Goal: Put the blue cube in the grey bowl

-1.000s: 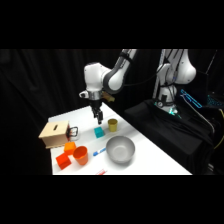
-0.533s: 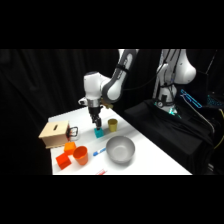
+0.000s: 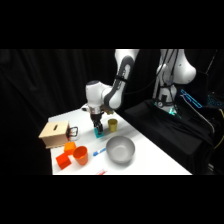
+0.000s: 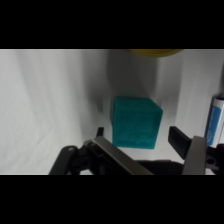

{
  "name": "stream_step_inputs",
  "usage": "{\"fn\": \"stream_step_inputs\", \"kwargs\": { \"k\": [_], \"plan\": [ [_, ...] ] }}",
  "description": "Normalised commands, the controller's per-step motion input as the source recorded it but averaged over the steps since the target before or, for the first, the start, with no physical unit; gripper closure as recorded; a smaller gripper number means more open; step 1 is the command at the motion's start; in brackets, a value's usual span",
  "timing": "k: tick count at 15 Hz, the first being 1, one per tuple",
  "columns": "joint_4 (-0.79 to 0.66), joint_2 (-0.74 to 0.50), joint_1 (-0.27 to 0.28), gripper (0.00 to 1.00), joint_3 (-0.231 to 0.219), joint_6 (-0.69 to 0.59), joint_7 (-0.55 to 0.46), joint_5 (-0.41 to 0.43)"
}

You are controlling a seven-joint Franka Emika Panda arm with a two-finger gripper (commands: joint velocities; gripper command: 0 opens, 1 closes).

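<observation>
The blue cube [image 4: 136, 122] rests on the white table, a small teal block. It stands between the two fingers of my gripper [image 4: 139, 136], which is open, with a small gap on each side of the cube. In the side view my gripper [image 3: 98, 128] is low over the blue cube [image 3: 100, 133], near the table's far middle. The grey bowl [image 3: 113, 153] sits to the right of and nearer than the cube, with nothing in it.
A small yellow cup [image 3: 113, 125] stands just right of the cube, and shows as the yellow cup [image 4: 152, 51] in the wrist view. A thin blue stick [image 3: 100, 150] lies left of the bowl. An orange cup [image 3: 80, 154], orange-red block [image 3: 63, 160] and wooden box [image 3: 55, 134] stand at the left.
My gripper has come down and slightly toward the front, from above the cube to around it. The cube, the bowl and the cups have not moved.
</observation>
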Motion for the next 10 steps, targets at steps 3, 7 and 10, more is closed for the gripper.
{"fn": "stream_step_inputs", "kwargs": {
  "k": [3, 7, 10],
  "plan": [
    [0.06, 0.12, -0.032, 0.0, 0.016, 0.2, 0.14, -0.091],
    [0.04, 0.09, -0.036, 0.25, 0.025, 0.17, 0.13, -0.081],
    [0.03, 0.03, -0.022, 0.43, 0.006, 0.16, 0.13, -0.096]
  ]
}}
